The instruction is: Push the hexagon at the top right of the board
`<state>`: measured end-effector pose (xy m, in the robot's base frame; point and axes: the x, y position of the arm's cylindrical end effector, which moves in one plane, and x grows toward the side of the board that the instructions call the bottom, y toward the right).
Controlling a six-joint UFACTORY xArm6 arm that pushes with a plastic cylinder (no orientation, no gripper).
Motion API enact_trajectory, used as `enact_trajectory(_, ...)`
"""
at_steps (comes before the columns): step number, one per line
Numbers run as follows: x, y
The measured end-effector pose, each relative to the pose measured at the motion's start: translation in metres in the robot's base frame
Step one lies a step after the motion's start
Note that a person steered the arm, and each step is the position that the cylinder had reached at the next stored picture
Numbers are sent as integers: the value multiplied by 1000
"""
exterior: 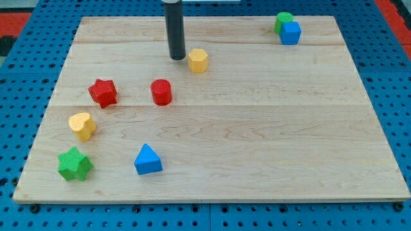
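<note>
A yellow hexagon sits near the view's top, a little left of centre. My tip rests on the wooden board just left of the yellow hexagon, a small gap apart from it. A green cylinder and a blue cube stand touching at the view's top right.
A red cylinder and a red star lie left of centre. A yellow heart, a green star and a blue triangle lie at the view's lower left. A blue pegboard surrounds the board.
</note>
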<state>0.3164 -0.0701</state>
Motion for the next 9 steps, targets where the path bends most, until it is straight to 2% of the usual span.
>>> enact_trajectory(1,12,0)
enact_trajectory(3,19,126)
enact_trajectory(4,19,163)
enact_trajectory(6,19,172)
enact_trajectory(8,10,268)
enact_trajectory(9,10,266)
